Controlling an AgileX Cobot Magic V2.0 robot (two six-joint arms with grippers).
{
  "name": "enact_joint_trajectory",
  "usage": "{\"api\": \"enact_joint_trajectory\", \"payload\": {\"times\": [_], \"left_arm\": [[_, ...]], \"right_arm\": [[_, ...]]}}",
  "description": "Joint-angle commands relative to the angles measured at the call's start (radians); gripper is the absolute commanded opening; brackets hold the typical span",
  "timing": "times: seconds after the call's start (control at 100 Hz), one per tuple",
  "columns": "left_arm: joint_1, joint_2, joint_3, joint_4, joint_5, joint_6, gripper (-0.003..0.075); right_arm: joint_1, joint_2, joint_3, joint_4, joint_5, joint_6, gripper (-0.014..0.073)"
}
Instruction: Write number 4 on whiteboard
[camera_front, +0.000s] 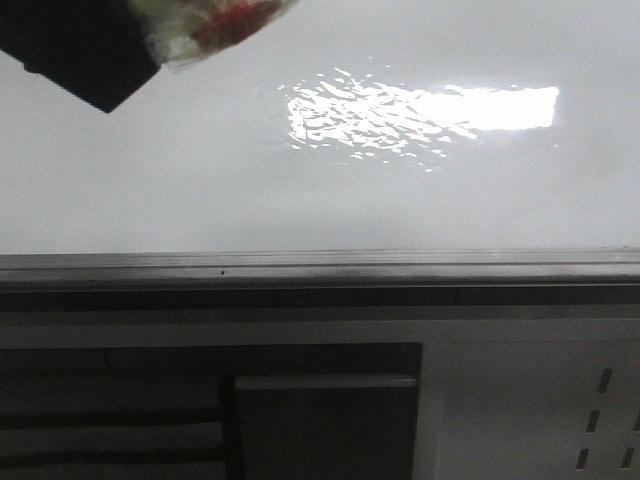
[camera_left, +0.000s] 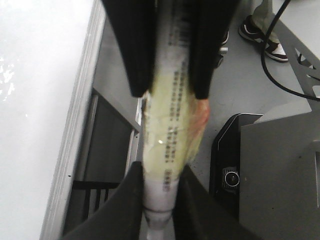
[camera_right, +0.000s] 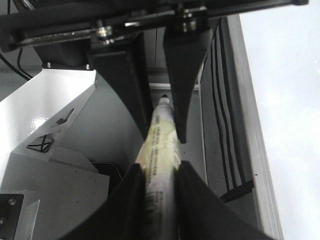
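Observation:
The whiteboard fills the upper front view, glossy white-grey with a bright rippled reflection, above its grey metal ledge. No number 4 shows on it. A marker wrapped in yellowish tape is held from both ends. My left gripper is shut on one end and my right gripper on the other. In the right wrist view my right gripper clamps the marker, and my left gripper closes round its dark-tipped end. A dark gripper part with the taped marker shows at the front view's top left.
Below the ledge are a white panel with slots and a dark recess. The left wrist view shows the board's edge, a black camera unit, a cable and a person's shoes. A white frame shows in the right wrist view.

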Motion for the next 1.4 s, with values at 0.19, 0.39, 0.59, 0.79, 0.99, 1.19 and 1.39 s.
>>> {"api": "enact_joint_trajectory", "payload": {"times": [0.19, 0.39, 0.59, 0.79, 0.99, 1.19, 1.39], "left_arm": [[-0.006, -0.023, -0.037, -0.02, -0.049, -0.002, 0.0218], [0.035, -0.066, -0.037, 0.059, -0.061, -0.108, 0.0377], [0.164, -0.197, 0.004, 0.067, -0.066, -0.207, 0.0376], [0.322, -0.336, 0.158, 0.04, -0.141, -0.248, 0.0376], [0.394, -0.397, 0.253, -0.026, -0.256, -0.248, 0.0376], [0.395, -0.397, 0.255, -0.028, -0.266, -0.248, 0.0376], [0.395, -0.397, 0.255, -0.028, -0.294, -0.248, 0.0375]], "right_arm": [[0.002, -0.019, -0.035, 0.046, -0.01, -0.014, -0.0064], [0.002, -0.05, -0.038, -0.146, -0.071, 0.18, -0.0064], [-0.006, -0.153, -0.025, -0.501, -0.082, 0.64, -0.0064], [-0.128, -0.294, 0.101, -0.574, -0.143, 0.871, -0.0064], [-0.17, -0.355, 0.183, -0.571, -0.254, 0.882, -0.0064], [-0.174, -0.33, 0.162, -0.487, -0.277, 0.882, -0.0064], [-0.28, -0.226, 0.033, -0.358, -0.093, 0.807, -0.0064]]}}
